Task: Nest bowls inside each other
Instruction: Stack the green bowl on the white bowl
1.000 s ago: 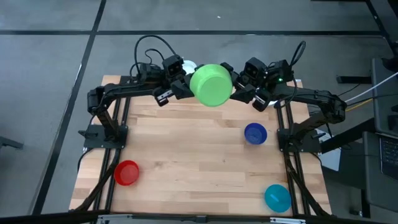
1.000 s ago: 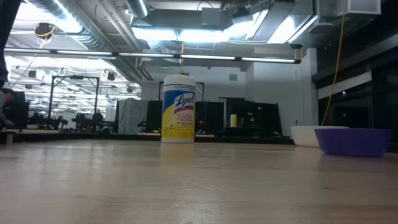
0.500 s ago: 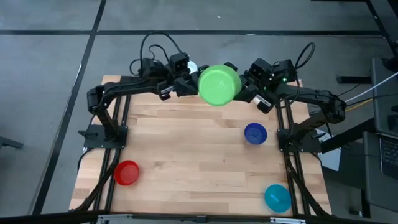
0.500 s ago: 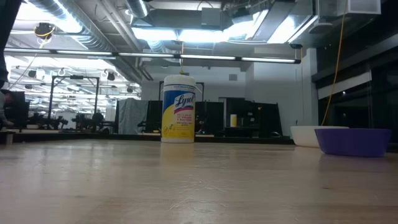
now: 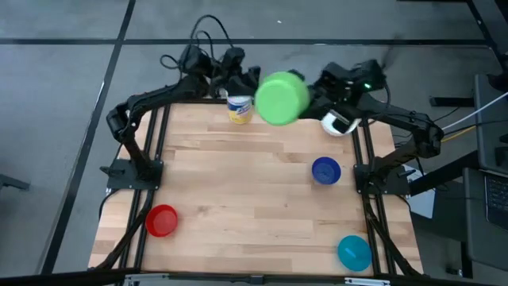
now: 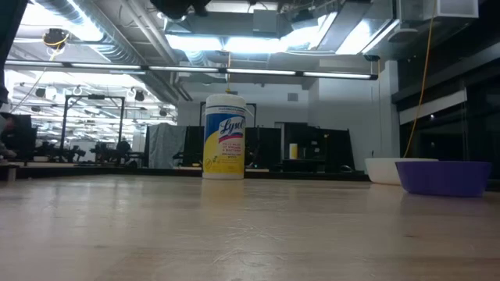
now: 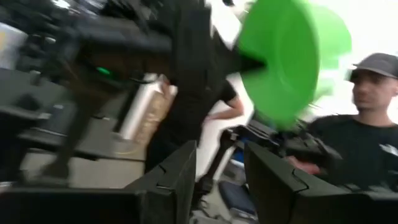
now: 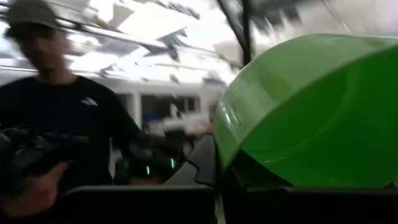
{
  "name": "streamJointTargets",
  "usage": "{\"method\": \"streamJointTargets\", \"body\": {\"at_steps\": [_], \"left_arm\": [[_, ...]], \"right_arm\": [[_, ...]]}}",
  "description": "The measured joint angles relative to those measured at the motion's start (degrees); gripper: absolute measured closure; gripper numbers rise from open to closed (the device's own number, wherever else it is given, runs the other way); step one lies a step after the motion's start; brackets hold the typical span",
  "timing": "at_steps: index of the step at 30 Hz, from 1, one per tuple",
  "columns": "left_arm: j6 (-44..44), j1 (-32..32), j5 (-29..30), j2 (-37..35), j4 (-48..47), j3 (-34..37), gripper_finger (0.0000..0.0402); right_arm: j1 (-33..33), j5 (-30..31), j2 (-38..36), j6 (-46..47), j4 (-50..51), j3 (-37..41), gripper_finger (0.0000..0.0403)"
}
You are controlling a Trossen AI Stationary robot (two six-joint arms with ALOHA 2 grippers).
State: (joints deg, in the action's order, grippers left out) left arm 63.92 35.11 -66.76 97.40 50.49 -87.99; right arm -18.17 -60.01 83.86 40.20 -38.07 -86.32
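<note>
The green bowl hangs high over the table's far edge, with my right gripper shut on it. My left gripper stands open just left of it, touching nothing; its fingers show apart in its wrist view. The white bowl rests on its base at the far right. In front of it the dark blue bowl sits upright. The red bowl is at the near left and the teal bowl at the near right. My right gripper pinches the green bowl's rim between its two fingers, with the wall running down between them. The fingers come roughly level from the table's right. The bowl is lifted clear of the table and tipped onto its side.
A white canister with a yellow label stands at the far edge, below and left of the green bowl. A person in dark clothes stands at the table's near side. Bare wood fills the table's middle.
My left gripper has let go of the green bowl and swung farther back, uncovering the canister. The bowl stays with my right gripper, which has risen a little, and it has tipped further onto its side.
</note>
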Motion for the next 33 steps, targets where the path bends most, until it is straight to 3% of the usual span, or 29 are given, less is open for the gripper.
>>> {"method": "streamJointTargets", "body": {"at_steps": [2, 5, 9, 13, 18, 23, 28, 33], "left_arm": [[-0.8, 2.9, -0.9, -0.8, -1.8, 0.0, 0.0284], [-3.0, 7.5, -1.9, -1.6, -6.2, 0.0, 0.0299], [-9.5, 12.7, -2.9, -2.0, -14.8, 0.0, 0.0315], [-18.6, 15.7, -3.1, -2.0, -26.8, 0.0, 0.0323], [-32.8, 17.4, -2.4, -2.0, -45.7, 0.0, 0.0325], [-48.1, 18.0, 2.5, -2.1, -63.3, 0.0, 0.0325], [-58.6, 18.2, 7.7, -2.1, -74.6, 0.0, 0.0325], [-63.1, 18.1, 10.4, -2.2, -80.1, 0.0, 0.0325]], "right_arm": [[-0.6, 0.8, 0.0, -7.6, 13.8, 0.0, 0.0401], [-1.6, 7.2, 0.2, -19.6, 34.9, 0.1, 0.0401], [-3.4, 21.8, 1.8, -30.9, 59.6, 0.1, 0.0401], [-6.4, 36.2, 4.3, -33.4, 74.7, 0.1, 0.0401], [-10.2, 48.7, 5.5, -34.7, 87.0, 0.1, 0.0401], [-16.3, 54.3, 5.8, -35.2, 97.4, 1.8, 0.0401], [-21.9, 54.7, 5.8, -35.1, 101.0, 7.2, 0.0401], [-25.7, 54.7, 5.8, -34.9, 100.7, 12.9, 0.0401]]}}
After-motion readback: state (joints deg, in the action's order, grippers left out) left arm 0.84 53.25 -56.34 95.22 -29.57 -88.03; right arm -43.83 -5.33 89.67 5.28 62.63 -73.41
